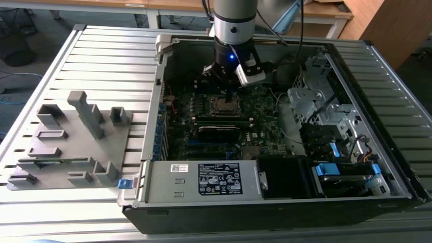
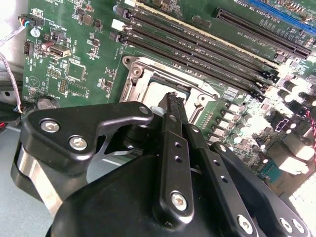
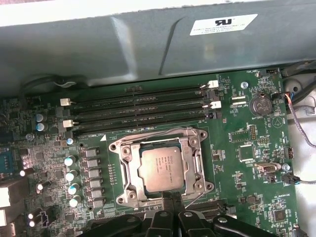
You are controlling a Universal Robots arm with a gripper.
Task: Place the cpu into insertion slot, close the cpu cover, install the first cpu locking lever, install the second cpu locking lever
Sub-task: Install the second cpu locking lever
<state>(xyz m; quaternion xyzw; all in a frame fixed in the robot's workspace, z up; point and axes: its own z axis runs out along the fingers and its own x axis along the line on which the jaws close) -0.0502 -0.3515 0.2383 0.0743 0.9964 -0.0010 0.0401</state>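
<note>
Slatted grey worktop [image 1: 101, 55] spreads under everything, with a wooden desk behind it and a grey fixture block [image 1: 68, 142] of slots and posts standing well apart on the exterior view's left. On the worktop lies the open computer case [image 1: 284, 202], side panel off so that I can reach straight down into it. Its green motherboard [image 3: 247, 148] lies flat on the case floor, the long black memory slots [image 3: 138, 106] running just beside the socket.

My arm [image 1: 233, 25] comes down from above over the middle of the board. My gripper [image 3: 170, 207] hangs low at the edge of the socket, and my jaws are drawn together to a narrow tip with nothing between them, which I judge suits pushing thin metal parts rather than grasping.

The cpu [image 3: 162, 169] lies flat in the insertion slot [image 3: 132, 165], silver top up, so that step looks done. The cpu cover [image 3: 195, 170] lies down around it, its window framing the chip. A thin wire locking lever [image 3: 192, 198] runs slantwise near my tip; whether it is hooked home I cannot tell.
</note>
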